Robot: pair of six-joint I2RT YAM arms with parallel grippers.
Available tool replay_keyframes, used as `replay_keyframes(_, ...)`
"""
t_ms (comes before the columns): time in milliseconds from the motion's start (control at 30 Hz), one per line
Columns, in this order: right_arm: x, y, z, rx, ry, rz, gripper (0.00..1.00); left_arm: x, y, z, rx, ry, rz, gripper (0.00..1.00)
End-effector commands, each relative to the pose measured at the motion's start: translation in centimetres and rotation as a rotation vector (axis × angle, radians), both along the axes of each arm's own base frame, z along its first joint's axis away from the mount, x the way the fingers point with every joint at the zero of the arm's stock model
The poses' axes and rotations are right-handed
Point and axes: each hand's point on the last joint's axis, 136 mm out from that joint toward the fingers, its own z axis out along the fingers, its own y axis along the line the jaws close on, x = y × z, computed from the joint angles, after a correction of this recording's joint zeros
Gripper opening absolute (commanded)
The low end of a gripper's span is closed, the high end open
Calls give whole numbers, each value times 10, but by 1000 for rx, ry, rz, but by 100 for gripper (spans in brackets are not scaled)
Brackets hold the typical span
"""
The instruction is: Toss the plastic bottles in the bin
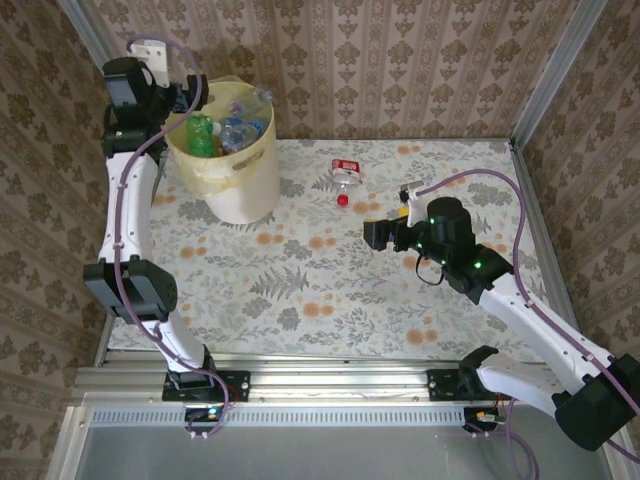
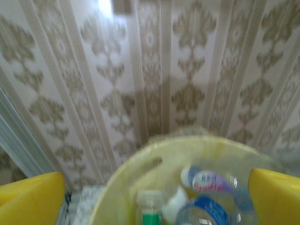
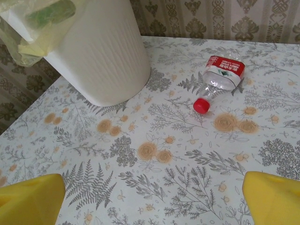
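Note:
The pale yellow bin (image 1: pixel 245 190) stands at the table's far left with several plastic bottles (image 1: pixel 228 132) inside. My left gripper (image 1: pixel 193 100) hovers over its left rim, open and empty. In the left wrist view, that gripper (image 2: pixel 154 199) looks down past the bin's rim (image 2: pixel 126 164) onto a bottle with a red-and-white label (image 2: pixel 211 180) and one with a green label (image 2: pixel 151 214). A crushed clear bottle (image 1: pixel 344 178) with a red label and red cap lies on the table. My right gripper (image 1: pixel 372 235) stands open to its near right, apart from it. The wrist view of that gripper (image 3: pixel 154 197) shows the bottle (image 3: pixel 220 77) ahead.
Patterned walls close the table at the back and sides, and the left arm is close to the back-left corner. The bin (image 3: pixel 103 56) has a yellow bag liner (image 3: pixel 28 33) hanging over its rim. Floral tablecloth (image 1: pixel 300 290) lies bare at the front of the table.

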Motion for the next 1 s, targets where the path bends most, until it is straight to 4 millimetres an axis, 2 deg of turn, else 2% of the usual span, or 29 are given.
replay_keyframes(0,-7,-4,2,10,-4,6,99,-58,-16,88,18,-139,-17,100)
replay_keyframes(133,-8,-4,0,27,1,-1,99,-98,-19,138,4,-238,-12,100)
replay_keyframes(333,3,-4,-19,9,97,-33,98,-151,-19,169,-14,-329,-25,100)
replay_keyframes(500,23,0,-42,2,249,-72,98,-193,-33,180,-36,-376,-117,100)
replay_keyframes(667,48,13,-63,28,385,-99,97,-230,-45,182,-84,-410,-196,100)
replay_keyframes(800,75,23,-87,23,489,-130,97,-255,-55,179,-123,-421,-264,100)
replay_keyframes(967,112,25,-112,6,569,-187,97,-281,-62,173,-163,-421,-316,100)
